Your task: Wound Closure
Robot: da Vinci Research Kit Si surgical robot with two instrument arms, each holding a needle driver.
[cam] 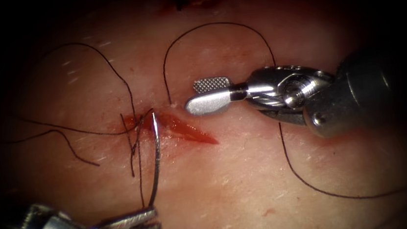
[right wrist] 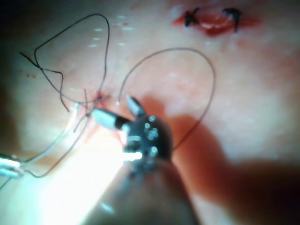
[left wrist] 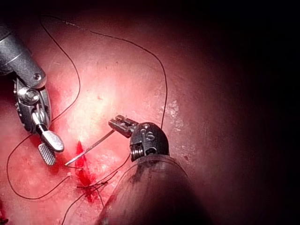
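Take the cut (cam: 185, 128) as your landmark: a short, red, wet slit running slantwise across the pale tissue (cam: 248, 174). Your left tool (cam: 142, 225) sits well below the cut, its jaws clamped on the blunt tail end of the curved needle (cam: 155, 163). From that grip the needle rises toward the cut, and its sharp tip rests right at the cut's left end; whether the tip has entered the tissue or only touches the surface cannot be told. Your right tool (cam: 209, 95) hovers just above and to the right of the cut, its jaws apart and holding nothing, the ridged face of one jaw turned up toward you. Black thread (cam: 215, 26) leaves the tissue just above the cut, arches high over it, passes behind the right tool and trails away below and to the right. At the cut's left end more thread is gathered where a stitch crosses the cut, with loose thread ends (cam: 68, 141) spreading out to the left of it and one long strand looping upward.
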